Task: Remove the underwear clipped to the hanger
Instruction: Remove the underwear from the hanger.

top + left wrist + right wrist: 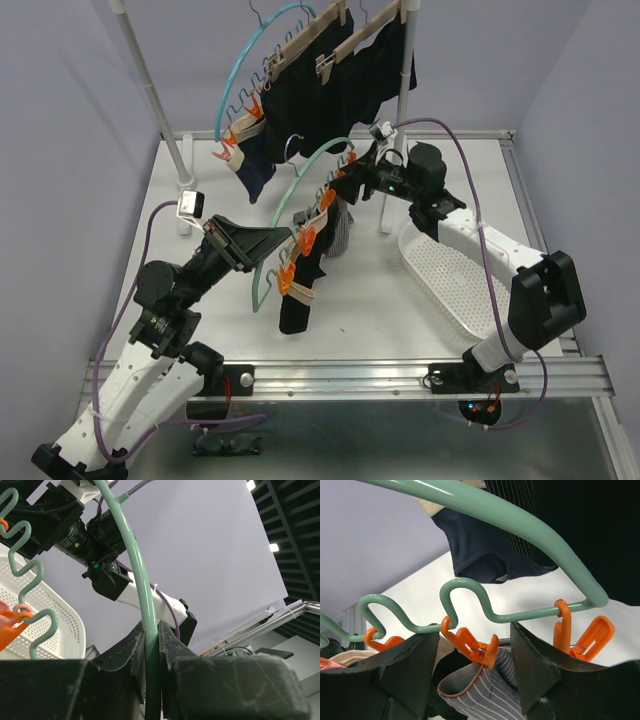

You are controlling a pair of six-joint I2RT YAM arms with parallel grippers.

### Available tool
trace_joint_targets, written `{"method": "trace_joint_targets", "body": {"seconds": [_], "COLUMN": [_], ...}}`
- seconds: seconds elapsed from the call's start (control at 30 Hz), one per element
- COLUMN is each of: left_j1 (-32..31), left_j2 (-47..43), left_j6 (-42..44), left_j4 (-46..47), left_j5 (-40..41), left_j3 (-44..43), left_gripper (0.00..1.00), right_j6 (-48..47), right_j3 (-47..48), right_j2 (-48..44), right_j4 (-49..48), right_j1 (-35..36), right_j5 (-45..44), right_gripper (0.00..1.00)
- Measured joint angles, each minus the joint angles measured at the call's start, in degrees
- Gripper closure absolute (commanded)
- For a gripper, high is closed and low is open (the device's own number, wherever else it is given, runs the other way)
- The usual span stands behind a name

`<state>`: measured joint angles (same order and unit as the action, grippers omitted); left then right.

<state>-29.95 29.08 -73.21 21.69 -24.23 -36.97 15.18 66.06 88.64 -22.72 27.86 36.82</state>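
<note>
A green hanger (268,262) is held slanting over the table. My left gripper (270,240) is shut on its curved rod (149,645). Orange clips (308,240) hang from its wavy bar. One holds a black underwear (296,300) and another holds a grey striped underwear (340,230). My right gripper (353,178) is at the hanger's upper end. In the right wrist view it is open (475,636), with its jaws either side of an orange clip (472,647) that grips the striped underwear (485,690). A second orange clip (580,635) hangs to the right.
A white perforated basket (450,285) lies on the table under the right arm. At the back, a white rack with poles (150,90) (405,110) carries a blue hanger (245,70) and wooden hangers with several dark garments (330,95).
</note>
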Motion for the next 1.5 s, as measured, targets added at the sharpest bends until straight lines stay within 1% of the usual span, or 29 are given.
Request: {"method": "trace_joint_targets", "body": {"seconds": [0.1, 0.17, 0.2, 0.27, 0.3, 0.37, 0.4, 0.47, 0.53, 0.57, 0.6, 0.7, 0.73, 0.8, 0.83, 0.87, 1.17, 1.27, 1.5], "left_j1": [0.00, 0.00, 0.00, 0.00, 0.00, 0.00, 0.02, 0.02, 0.02, 0.02, 0.00, 0.02, 0.02, 0.00, 0.00, 0.00, 0.00, 0.00, 0.00], "left_j2": [0.00, -0.02, 0.00, -0.02, -0.02, -0.02, -0.04, -0.09, -0.09, -0.11, -0.11, -0.11, -0.11, -0.11, -0.13, -0.13, 0.13, 0.48, 0.70], "left_j6": [-0.22, -0.37, -0.44, -0.61, -0.74, -0.81, -0.79, -0.85, -0.90, -0.90, -0.90, -0.87, -0.85, -0.76, -0.72, -0.63, 2.19, 3.96, 6.29], "left_j4": [0.35, 0.55, 0.74, 0.90, 1.07, 1.31, 1.42, 1.88, 2.05, 2.10, 2.10, 2.14, 2.27, 2.64, 2.80, 2.84, 2.86, 2.45, 1.36], "left_j5": [0.00, 0.00, 0.00, 0.00, 0.00, 0.02, 0.13, 0.24, 0.28, 0.24, 0.24, 0.26, 0.26, 0.24, 0.24, 0.22, 0.20, 0.17, -0.35], "left_j3": [0.00, 0.00, 0.00, 0.00, 0.00, 0.04, 0.22, 0.70, 0.94, 0.94, 0.94, 0.94, 0.94, 0.94, 0.94, 0.96, 0.98, 0.98, 0.98], "left_gripper": [1.00, 1.00, 1.00, 1.00, 1.00, 1.00, 1.00, 1.00, 1.00, 1.00, 1.00, 1.00, 1.00, 1.00, 1.00, 1.00, 1.00, 1.00, 1.00], "right_j6": [1.14, 1.64, 1.95, 2.51, 2.67, 2.62, 2.95, 3.28, 2.99, 3.10, 3.08, 2.95, 2.43, 2.56, 1.57, 0.83, -9.14, -13.97, -25.14], "right_j3": [0.11, 0.11, 0.11, 0.11, 0.11, 0.11, 0.11, 0.11, 0.11, 0.11, 0.11, 0.11, 0.09, -0.02, -0.28, -0.55, -2.19, -2.23, -3.21], "right_j2": [0.00, 0.00, 0.00, 0.00, 0.00, 0.00, 0.00, 0.00, 0.00, 0.00, 0.00, -0.02, -0.04, -0.24, -0.59, -1.07, -11.26, -13.75, -18.71], "right_j4": [-0.55, -0.70, -0.85, -1.01, -1.07, -1.20, -1.51, -1.73, -1.79, -1.79, -1.79, -1.79, -1.75, -1.55, -1.46, -1.25, 7.13, 11.50, 25.77], "right_j1": [0.00, 0.00, 0.00, 0.00, 0.00, 0.00, 0.00, 0.11, 0.31, 0.35, 0.35, 0.35, 0.35, 0.35, 0.33, 0.33, 0.24, 0.24, 0.22], "right_j5": [0.24, 0.24, 0.22, 0.15, 0.07, 0.00, 0.24, 0.13, 0.02, -0.09, -0.15, -0.22, -0.42, -0.90, -1.25, -1.62, -4.46, -4.48, -3.04], "right_gripper": [0.37, 0.42, 0.49, 0.58, 0.67, 0.77, 0.86, 0.92, 0.95, 0.95, 0.89, 0.56, 0.34, 0.14, 0.03, 0.00, 0.00, 0.00, 0.00]}}
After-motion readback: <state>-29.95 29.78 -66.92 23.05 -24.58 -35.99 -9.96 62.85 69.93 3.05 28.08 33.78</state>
